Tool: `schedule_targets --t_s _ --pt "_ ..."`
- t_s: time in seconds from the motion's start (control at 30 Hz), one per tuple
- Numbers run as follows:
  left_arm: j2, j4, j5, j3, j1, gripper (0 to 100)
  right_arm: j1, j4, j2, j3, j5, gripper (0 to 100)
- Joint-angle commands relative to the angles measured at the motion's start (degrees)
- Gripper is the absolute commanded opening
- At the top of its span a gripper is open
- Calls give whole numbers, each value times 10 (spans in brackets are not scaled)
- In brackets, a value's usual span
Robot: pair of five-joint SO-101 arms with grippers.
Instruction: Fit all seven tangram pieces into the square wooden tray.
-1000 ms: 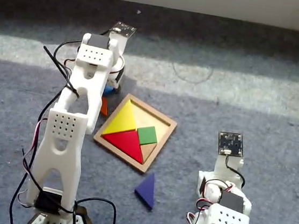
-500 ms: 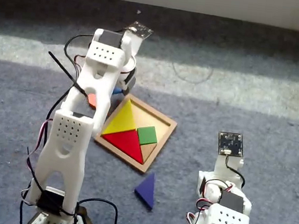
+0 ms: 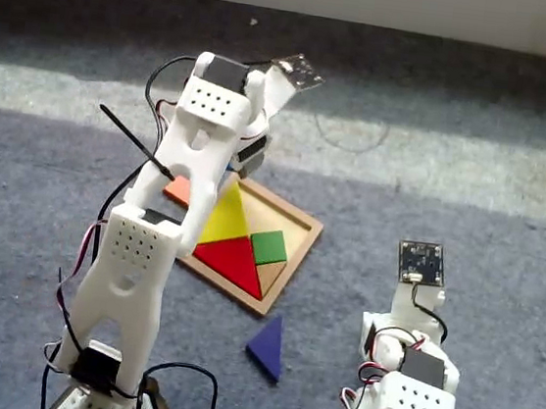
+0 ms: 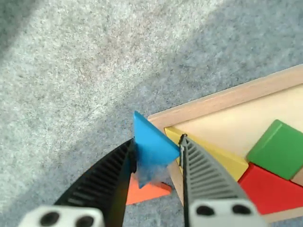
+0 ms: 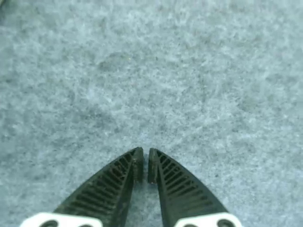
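Since the earlier frames the left arm [image 3: 168, 212] has swung across toward the far corner of the square wooden tray [image 3: 296, 217], while the right arm [image 3: 411, 378] has kept still near the counter's [image 3: 485, 248] front edge. From the high view, the tray holds a yellow triangle [image 3: 224, 221], a red triangle [image 3: 232, 259], a green square [image 3: 268, 246] and a tan piece [image 3: 269, 278]; an orange piece [image 3: 178, 190] lies on the counter just beside the tray's left edge, and a dark blue triangle [image 3: 268, 345] lies apart from the tray, in front of it. In the left wrist view, the left gripper [image 4: 158, 141] has its fingers [image 4: 201, 170] closed partway on a light blue triangle [image 4: 151, 149], held over the tray's corner, with the orange piece below it. In the right wrist view, the right gripper [image 5: 145, 163] hangs over bare counter, its fingers [image 5: 118, 184] drawn together to a thin slit with nothing between them
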Motion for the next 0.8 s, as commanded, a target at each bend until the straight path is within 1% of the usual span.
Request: schedule_targets --t_s 0.0,0.1,0.17,0.37,0.47,0.6,0.77 --pt "-41 8 -16 -13 23 109 7 -9 -6 0 6 35" --pt "-58 11 -16 -6 30 109 7 -9 -6 0 6 35" --pt "-95 11 -17 31 42 109 7 -10 -6 0 6 35" --pt "-279 7 -55 239 86 112 7 -10 -6 0 6 35" --pt "-351 4 -81 335 94 112 7 -10 -6 0 6 35" --pt "-385 -71 -120 444 88 113 7 -10 -6 0 6 35" --pt "-385 -164 -197 550 93 113 7 -10 -6 0 6 35"
